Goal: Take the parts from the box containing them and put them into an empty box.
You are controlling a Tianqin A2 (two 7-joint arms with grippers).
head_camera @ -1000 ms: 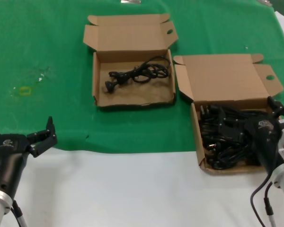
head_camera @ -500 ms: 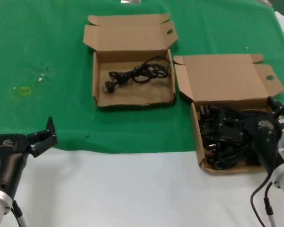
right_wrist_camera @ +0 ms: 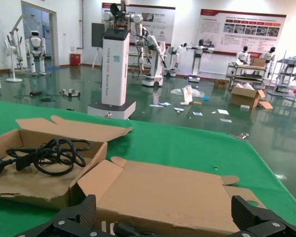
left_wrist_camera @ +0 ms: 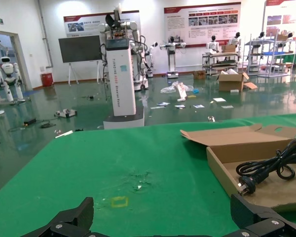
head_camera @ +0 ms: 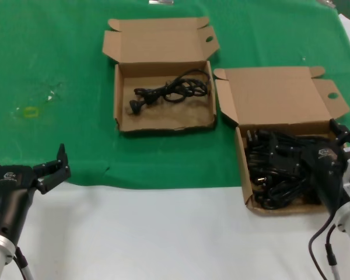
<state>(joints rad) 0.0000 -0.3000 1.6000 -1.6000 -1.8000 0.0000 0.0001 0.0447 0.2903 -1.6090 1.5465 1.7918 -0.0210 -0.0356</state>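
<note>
A: What is being shown, starting with the biggest thing?

B: A counter (head_camera: 163, 233) is being seen from the head view, its far part being covered by a green cloth (head_camera: 58, 52) and its near part being left white. Two open cardboard boxes are being carried on the cloth, lids folded back. The far box (head_camera: 121, 111) is lying near the middle; the near box (head_camera: 242, 169) is lying to the right of it, just beside it, its front end reaching over the white strip.

A: And where are the cords being kept?

B: A tangled heap of cords (head_camera: 280, 169) is filling the near box. One lone cord (head_camera: 169, 90) is lying looped in the far box, its plug pointing to the left wall.

A: How are the arms being held?

B: The left gripper (head_camera: 27, 163) is being held low at the left edge, over the border of cloth and white, well apart from both boxes, its jaws spread wide and nothing being gripped. The right gripper (head_camera: 332, 153) is being held over the right side of the near box, above the heap; its jaws are also being seen spread in the right wrist view, and the heap is not being touched.
</note>
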